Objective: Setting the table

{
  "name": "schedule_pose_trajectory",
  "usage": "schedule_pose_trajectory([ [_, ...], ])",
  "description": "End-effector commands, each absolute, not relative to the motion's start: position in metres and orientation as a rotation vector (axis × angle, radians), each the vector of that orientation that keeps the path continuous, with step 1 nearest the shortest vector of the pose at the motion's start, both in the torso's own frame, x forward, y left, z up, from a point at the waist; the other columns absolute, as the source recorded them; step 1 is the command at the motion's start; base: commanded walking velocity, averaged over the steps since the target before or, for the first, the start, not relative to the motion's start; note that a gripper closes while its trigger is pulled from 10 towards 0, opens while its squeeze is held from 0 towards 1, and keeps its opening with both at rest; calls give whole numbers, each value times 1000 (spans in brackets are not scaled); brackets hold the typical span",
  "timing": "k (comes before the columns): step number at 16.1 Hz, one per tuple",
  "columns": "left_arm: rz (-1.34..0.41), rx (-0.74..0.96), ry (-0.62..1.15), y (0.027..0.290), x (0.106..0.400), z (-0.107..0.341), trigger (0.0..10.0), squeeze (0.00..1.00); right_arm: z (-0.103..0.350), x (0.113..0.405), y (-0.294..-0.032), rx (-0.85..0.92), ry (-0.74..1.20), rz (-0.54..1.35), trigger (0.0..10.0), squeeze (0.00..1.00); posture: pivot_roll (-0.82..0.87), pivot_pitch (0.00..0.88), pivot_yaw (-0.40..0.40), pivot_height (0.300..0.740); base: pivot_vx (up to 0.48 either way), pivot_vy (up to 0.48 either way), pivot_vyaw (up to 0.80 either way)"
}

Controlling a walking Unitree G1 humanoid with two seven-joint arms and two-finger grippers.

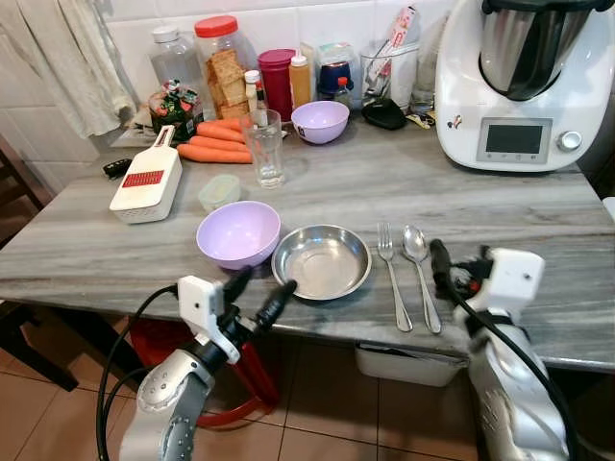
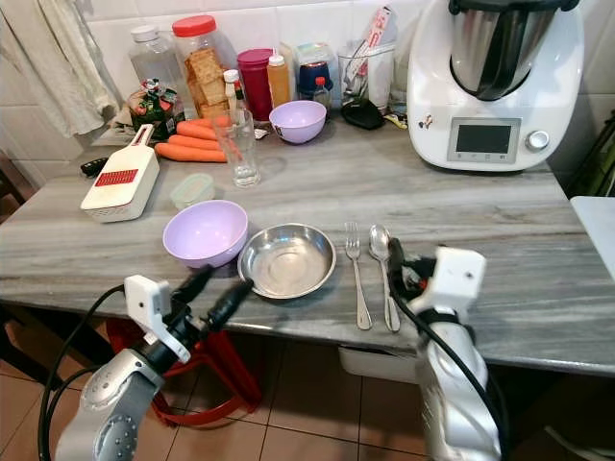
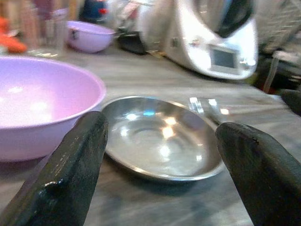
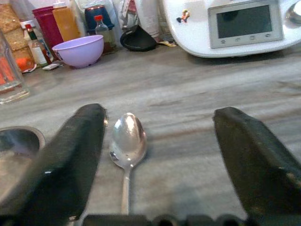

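At the counter's [image 1: 538, 288] near edge the left gripper [image 1: 258, 293] hovers with fingers spread wide and empty, the steel plate [image 1: 322, 260] just beyond its tips and the lilac bowl [image 1: 238, 233] beside that, while the right gripper [image 4: 160, 155], fingers also wide, has the spoon [image 4: 127, 141] lying close against one finger and the fork [image 1: 391, 274] just past it. To finish the place setting well, I would judge the glass [image 1: 263, 146], standing well beyond both sets of fingers near the carrots [image 1: 213, 141], the piece worth fetching. It is tall and slippery, so close on it low and keep it upright.
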State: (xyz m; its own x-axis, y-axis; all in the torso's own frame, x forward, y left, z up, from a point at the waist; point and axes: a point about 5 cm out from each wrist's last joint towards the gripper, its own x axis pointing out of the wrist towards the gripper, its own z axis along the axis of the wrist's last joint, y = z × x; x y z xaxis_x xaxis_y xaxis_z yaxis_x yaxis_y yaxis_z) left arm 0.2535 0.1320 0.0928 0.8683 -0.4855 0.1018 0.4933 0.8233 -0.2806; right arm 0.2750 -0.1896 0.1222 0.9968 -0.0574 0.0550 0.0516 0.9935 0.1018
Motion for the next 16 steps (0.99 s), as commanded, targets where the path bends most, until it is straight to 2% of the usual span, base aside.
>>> schedule_pose_trajectory([
  [1, -460, -227, -27, 138, 252, 95, 10000, 0, 127, 270, -192, 109, -73, -50, 10000, 1000, -54, 0, 104, 740, 0, 0, 0],
  [2, -442, -207, -36, 139, 252, 96, 10000, 0, 126, 267, -194, 107, -70, -53, 10000, 1000, -53, 0, 104, 740, 0, 0, 0],
  [4, -274, -148, 29, 152, 264, 88, 10000, 0, 118, 259, -205, 89, -35, -76, 10000, 1000, -50, 0, 102, 740, 0, 0, 0],
  [6, -233, -106, 16, 154, 267, 90, 10000, 0, 118, 262, -208, 94, -29, -84, 10000, 1000, -52, 0, 104, 740, 0, 0, -400],
  [7, -219, -94, 20, 154, 268, 89, 10000, 0, 119, 263, -208, 95, -33, -84, 10000, 937, -52, 0, 104, 740, 0, 0, -800],
  [8, -196, -81, 26, 156, 267, 87, 10000, 0, 123, 264, -207, 92, -50, -82, 10000, 643, -52, 0, 104, 740, 0, 0, -800],
  [9, -176, -63, 37, 158, 267, 83, 10000, 0, 124, 264, -207, 95, -54, -82, 10000, 0, -51, 0, 107, 740, 0, 0, -781],
  [14, -134, -31, 80, 169, 255, 69, 10000, 0, 116, 244, -198, 87, -46, -75, 10000, 0, -44, 0, 97, 740, 0, 0, 0],
  [16, -118, -18, 100, 172, 250, 64, 10000, 0, 111, 235, -193, 69, -29, -60, 10000, 0, -44, 0, 95, 740, -261, 0, 0],
])
